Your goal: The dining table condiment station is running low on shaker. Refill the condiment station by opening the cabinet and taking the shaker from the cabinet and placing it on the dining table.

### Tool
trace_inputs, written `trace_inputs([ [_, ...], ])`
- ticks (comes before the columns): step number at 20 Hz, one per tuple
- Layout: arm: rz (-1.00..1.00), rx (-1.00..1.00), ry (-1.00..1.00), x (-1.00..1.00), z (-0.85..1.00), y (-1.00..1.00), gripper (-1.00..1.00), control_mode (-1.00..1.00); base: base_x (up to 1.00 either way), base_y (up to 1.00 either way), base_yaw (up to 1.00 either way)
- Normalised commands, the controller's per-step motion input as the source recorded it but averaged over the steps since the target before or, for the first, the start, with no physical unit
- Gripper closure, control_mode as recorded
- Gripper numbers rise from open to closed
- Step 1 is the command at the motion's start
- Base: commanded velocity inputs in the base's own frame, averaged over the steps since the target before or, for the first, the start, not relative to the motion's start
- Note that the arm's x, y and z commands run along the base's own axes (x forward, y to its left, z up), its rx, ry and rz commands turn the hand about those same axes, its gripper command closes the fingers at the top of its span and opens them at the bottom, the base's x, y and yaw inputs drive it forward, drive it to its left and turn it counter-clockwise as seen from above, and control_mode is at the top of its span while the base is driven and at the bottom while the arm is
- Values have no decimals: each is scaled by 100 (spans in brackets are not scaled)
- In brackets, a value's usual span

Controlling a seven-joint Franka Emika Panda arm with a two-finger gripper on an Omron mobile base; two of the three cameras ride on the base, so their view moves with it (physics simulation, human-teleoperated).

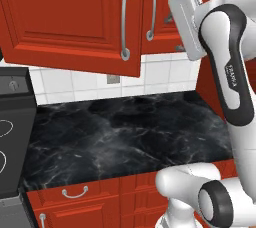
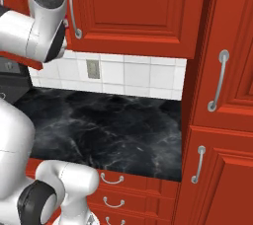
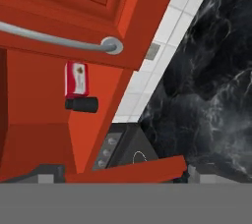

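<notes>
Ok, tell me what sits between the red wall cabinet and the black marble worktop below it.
White wall tiles with one grey outlet fill the stretch between the cabinet and the worktop, clearest in the right base view.

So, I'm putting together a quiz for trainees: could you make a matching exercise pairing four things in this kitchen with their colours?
Things:
1. cabinet door
2. bar handle
3. worktop
4. wall tiles

Colours:
a. white
b. black with pale veins
c. red
d. silver

Pairs: 1-c, 2-d, 3-b, 4-a
</notes>
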Motion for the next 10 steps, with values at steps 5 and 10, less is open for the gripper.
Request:
trace_inputs([
  [5, 9, 0, 2, 22, -26, 34, -100, -100, 0, 0, 0],
  [10, 7, 0, 1, 36, -13, 31, -100, -100, 0, 0, 0],
])
